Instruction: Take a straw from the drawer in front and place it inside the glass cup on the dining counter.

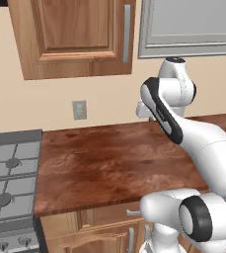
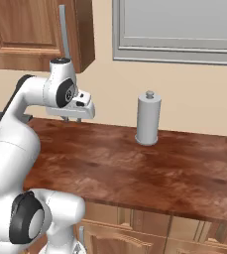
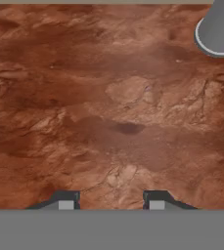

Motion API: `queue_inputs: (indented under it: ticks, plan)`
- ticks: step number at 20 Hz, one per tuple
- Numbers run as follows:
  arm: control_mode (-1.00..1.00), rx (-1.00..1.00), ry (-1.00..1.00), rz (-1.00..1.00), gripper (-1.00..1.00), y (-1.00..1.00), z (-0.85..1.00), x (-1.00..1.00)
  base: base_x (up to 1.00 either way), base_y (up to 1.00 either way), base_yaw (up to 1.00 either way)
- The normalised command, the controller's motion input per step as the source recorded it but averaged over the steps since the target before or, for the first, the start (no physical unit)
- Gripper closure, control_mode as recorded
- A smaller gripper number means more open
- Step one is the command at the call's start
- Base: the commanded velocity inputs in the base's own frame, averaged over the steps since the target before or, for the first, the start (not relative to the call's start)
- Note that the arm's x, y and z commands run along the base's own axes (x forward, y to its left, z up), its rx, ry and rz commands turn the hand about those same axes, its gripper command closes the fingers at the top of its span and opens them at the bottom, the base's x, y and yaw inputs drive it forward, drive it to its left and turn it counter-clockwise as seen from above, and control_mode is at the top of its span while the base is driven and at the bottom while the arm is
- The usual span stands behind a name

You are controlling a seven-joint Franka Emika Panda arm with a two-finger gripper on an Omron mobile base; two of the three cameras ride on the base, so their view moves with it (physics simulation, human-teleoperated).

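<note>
My gripper [image 2: 72, 119] hangs well above the front part of a reddish-brown wood counter [image 2: 149, 168], pointing down. In the hand view the gripper [image 3: 111, 201] is open, and between its dark fingertips [image 3: 67, 200] there is nothing but bare wood grain. Below the counter's front edge is the drawer [image 1: 107, 216], shut, its panelled front and metal bar handle partly behind my arm. The straw, the glass cup and the dining counter are out of view.
A grey paper-towel roll [image 2: 148, 119] stands upright on the counter to the right of the gripper, and its base is at the top right of the hand view [image 3: 220, 29]. A gas stove [image 1: 8, 178] adjoins the counter on the left. Wall cabinets [image 1: 75, 34] hang above.
</note>
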Motion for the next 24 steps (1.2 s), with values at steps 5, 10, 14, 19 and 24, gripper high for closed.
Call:
queue_inputs:
  ticks: [5, 10, 14, 19, 24]
  plan:
    - [1.0, 0.0, 0.0, 0.0, -1.0, 0.0, -0.01, 0.0, -0.07, 0.0, 0.0]
    - [1.0, 0.0, 0.0, 0.0, -1.0, 0.0, 0.0, 0.0, -0.54, 0.01, -0.15]
    - [1.0, 0.0, 0.0, 0.0, -1.0, 0.0, 0.0, 0.0, -0.97, 0.05, -0.29]
    - [1.0, 0.0, 0.0, 0.0, -1.0, 0.0, 0.0, 0.0, -0.94, 0.44, -0.37]
    - [1.0, 0.0, 0.0, 0.0, -1.0, 0.0, 0.0, 0.0, -0.62, 0.83, -0.47]
